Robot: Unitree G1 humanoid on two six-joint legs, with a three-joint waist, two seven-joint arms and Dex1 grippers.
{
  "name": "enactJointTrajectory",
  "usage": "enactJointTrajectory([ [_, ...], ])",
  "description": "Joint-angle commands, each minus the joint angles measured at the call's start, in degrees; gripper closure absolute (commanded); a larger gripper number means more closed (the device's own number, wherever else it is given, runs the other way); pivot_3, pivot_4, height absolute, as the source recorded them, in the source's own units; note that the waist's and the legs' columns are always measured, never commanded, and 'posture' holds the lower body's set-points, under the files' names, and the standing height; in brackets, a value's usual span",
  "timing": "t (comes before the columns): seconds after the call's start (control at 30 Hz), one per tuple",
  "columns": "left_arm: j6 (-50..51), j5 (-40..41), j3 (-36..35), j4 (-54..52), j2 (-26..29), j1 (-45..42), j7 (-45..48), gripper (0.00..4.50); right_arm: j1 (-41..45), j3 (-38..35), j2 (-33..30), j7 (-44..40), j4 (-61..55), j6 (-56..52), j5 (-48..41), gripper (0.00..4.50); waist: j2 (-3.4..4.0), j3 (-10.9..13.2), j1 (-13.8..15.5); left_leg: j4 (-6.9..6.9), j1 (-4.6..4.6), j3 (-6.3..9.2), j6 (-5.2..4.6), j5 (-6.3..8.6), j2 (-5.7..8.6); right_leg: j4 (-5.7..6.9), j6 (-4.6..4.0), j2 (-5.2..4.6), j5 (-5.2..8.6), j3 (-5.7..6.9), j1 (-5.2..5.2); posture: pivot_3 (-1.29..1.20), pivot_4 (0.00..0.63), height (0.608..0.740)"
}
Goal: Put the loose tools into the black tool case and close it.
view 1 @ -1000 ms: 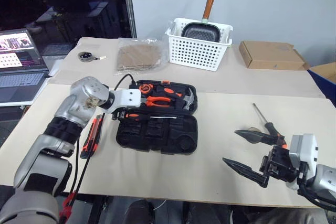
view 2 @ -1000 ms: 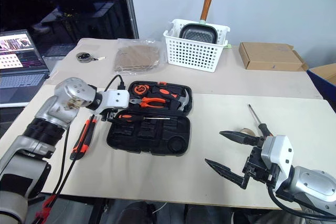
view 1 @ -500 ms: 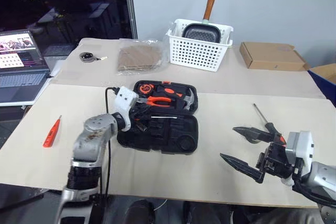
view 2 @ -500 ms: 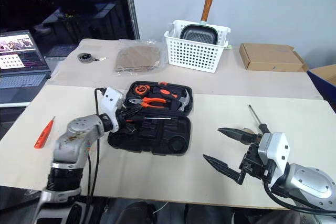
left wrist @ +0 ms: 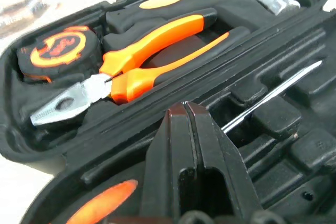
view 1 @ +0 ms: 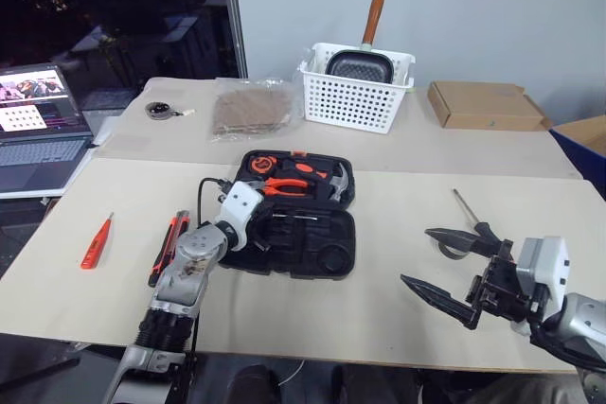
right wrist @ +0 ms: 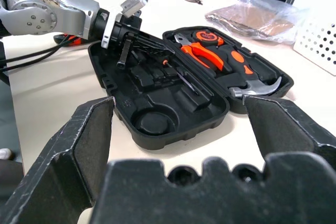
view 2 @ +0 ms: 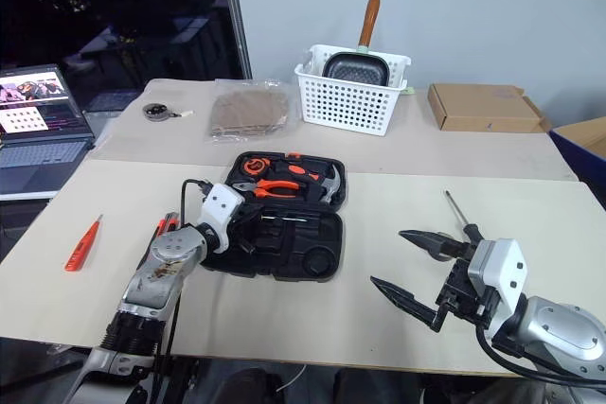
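The black tool case (view 1: 284, 267) lies open at the table's middle. A screwdriver (left wrist: 273, 90) rests in its near half. My left gripper (view 1: 258, 226) is shut with nothing between its fingers, low over the case's left part, just above that screwdriver. An orange tester screwdriver (view 1: 95, 240) and an orange-and-black utility knife (view 1: 167, 245) lie on the table left of the case. A long-shafted screwdriver (view 1: 471, 214) lies at the right, just behind my right gripper (view 1: 415, 256), which hovers wide open and faces the case (right wrist: 173, 108).
Orange pliers (left wrist: 152, 43), a tape measure (left wrist: 58, 51) and a hammer (view 1: 333, 180) sit in the case's far half. At the back stand a white basket (view 1: 358, 96) with a pan, a cardboard box (view 1: 478, 104) and a plastic bag (view 1: 251, 106). A laptop (view 1: 38, 134) is far left.
My left arm dropped and its gripper shut, empty, over the case, where the screwdriver now lies. The lowered arm uncovered the tester. The right gripper stayed put.
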State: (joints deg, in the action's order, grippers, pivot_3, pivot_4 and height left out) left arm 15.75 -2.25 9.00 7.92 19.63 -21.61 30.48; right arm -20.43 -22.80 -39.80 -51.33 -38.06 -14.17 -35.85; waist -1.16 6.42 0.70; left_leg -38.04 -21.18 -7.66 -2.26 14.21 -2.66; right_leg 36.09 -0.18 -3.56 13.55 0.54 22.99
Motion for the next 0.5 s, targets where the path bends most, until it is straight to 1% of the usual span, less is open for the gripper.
enactJointTrajectory([
  [0.03, 0.7, -3.3, 2.3, 7.1, 1.0, 0.9, -0.8, 4.49, 0.4, -2.0, -0.5, 2.7, -1.6, -1.0, 0.4, 0.00, 0.12, -0.1, 0.0, 0.00, 0.09, 0.02, 0.13, 0.08, -0.02, 0.01, -0.13, -0.06, 0.09, -0.01, -0.11, 0.00, 0.150, 0.740],
  [0.1, 0.7, 0.4, -0.4, 3.3, 0.4, 1.6, 0.0, 4.49, 1.5, -2.7, -0.3, 4.9, -1.5, -1.9, 0.1, 0.00, 0.14, -0.2, -0.1, 0.06, 0.15, 0.02, 0.23, 0.14, -0.06, 0.02, -0.12, -0.18, 0.08, 0.00, -0.32, 0.00, 0.150, 0.740],
  [0.13, 1.8, 3.2, -2.8, -0.4, 0.0, 2.6, 0.2, 4.49, 1.8, -3.0, -0.6, 5.8, -1.4, -2.4, 0.5, 0.00, 0.15, -0.2, -0.3, 0.09, 0.21, 0.01, 0.24, 0.14, -0.06, 0.01, -0.12, -0.24, 0.07, 0.00, -0.38, 0.00, 0.150, 0.740],
  [0.17, 3.2, 6.0, -5.0, -3.9, -0.4, 3.5, 0.5, 4.49, 2.0, -3.0, -1.1, 6.6, -1.3, -3.4, 0.9, 0.00, 0.15, -0.2, -0.5, 0.10, 0.25, 0.02, 0.25, 0.14, -0.06, 0.01, -0.12, -0.45, 0.07, 0.02, -0.37, 0.00, 0.150, 0.740],
  [0.2, 2.1, 9.2, -7.0, -7.3, -0.6, 4.6, 1.8, 4.49, 2.4, -3.1, -1.5, 7.5, -1.0, -4.0, 1.8, 0.00, 0.14, -0.2, -0.7, 0.12, 0.32, 0.01, 0.25, 0.14, -0.07, 0.03, -0.12, -0.48, 0.07, 0.03, -0.28, 0.00, 0.150, 0.740],
  [0.23, 1.5, 10.6, -8.0, -10.4, 0.0, 5.6, 2.7, 4.49, 2.7, -3.3, -1.8, 8.3, -0.5, -4.4, 2.8, 0.00, 0.15, -0.2, -0.9, 0.12, 0.21, 0.00, 0.24, 0.14, -0.06, 0.04, -0.12, -0.48, 0.06, 0.03, -0.13, 0.00, 0.150, 0.740],
  [0.27, 3.7, 14.6, -9.5, -14.2, 1.0, 6.4, 5.4, 4.49, 3.1, -3.7, -2.2, 9.3, 0.1, -5.7, 2.8, 0.00, 0.22, -0.1, -1.0, 0.12, 0.02, -0.02, 0.22, 0.13, -0.06, 0.05, -0.08, -0.49, 0.03, 0.03, 0.07, 0.00, 0.150, 0.740],
  [0.3, 7.1, 19.6, -11.3, -18.2, 1.9, 7.0, 7.9, 4.49, 3.4, -4.2, -3.4, 10.2, 0.5, -7.8, 2.9, 0.00, 0.06, 0.0, -0.9, 0.16, -0.11, -0.04, 0.02, 0.01, -0.04, 0.06, 0.16, -0.48, -0.14, 0.04, 0.23, 0.00, 0.150, 0.740],
  [0.33, 10.6, 23.8, -12.6, -22.2, 3.5, 7.4, 10.2, 4.49, 3.9, -4.5, -5.2, 12.3, 0.9, -10.3, 5.5, 0.00, -0.12, 0.1, -0.9, 0.17, -0.24, -0.02, -0.19, -0.12, -0.04, 0.04, 0.10, -0.41, -0.13, 0.09, 0.34, 0.00, 0.150, 0.740],
  [0.37, 13.0, 27.4, -13.6, -25.2, 4.9, 7.7, 12.3, 3.98, 4.5, -4.5, -7.0, 14.1, 1.3, -13.2, 7.4, 0.00, -0.16, 0.1, -0.9, 0.17, -0.47, -0.01, -0.17, -0.11, -0.05, 0.03, -0.15, -0.26, -0.23, 0.15, 0.52, 0.00, 0.150, 0.740],
  [0.43, 17.3, 33.4, -14.3, -30.9, 8.8, 7.9, 16.4, 3.47, 6.8, -4.8, -11.7, 14.8, 4.1, -21.4, 6.1, 0.00, -0.17, 0.1, -0.7, 0.17, -1.01, -0.04, -0.13, -0.11, -0.01, 0.02, -0.21, -0.16, -0.28, 0.07, 1.04, 0.00, 0.150, 0.740],
  [0.5, 21.1, 37.7, -14.2, -35.5, 12.7, 7.5, 19.0, 2.74, 9.8, -4.9, -14.9, 15.4, 8.2, -24.2, 7.9, 0.00, -0.17, 0.1, -0.5, 0.17, -1.11, -0.05, -0.19, -0.06, 0.12, 0.01, -0.11, -0.25, -0.23, 0.04, 1.13, 0.00, 0.150, 0.740],
])
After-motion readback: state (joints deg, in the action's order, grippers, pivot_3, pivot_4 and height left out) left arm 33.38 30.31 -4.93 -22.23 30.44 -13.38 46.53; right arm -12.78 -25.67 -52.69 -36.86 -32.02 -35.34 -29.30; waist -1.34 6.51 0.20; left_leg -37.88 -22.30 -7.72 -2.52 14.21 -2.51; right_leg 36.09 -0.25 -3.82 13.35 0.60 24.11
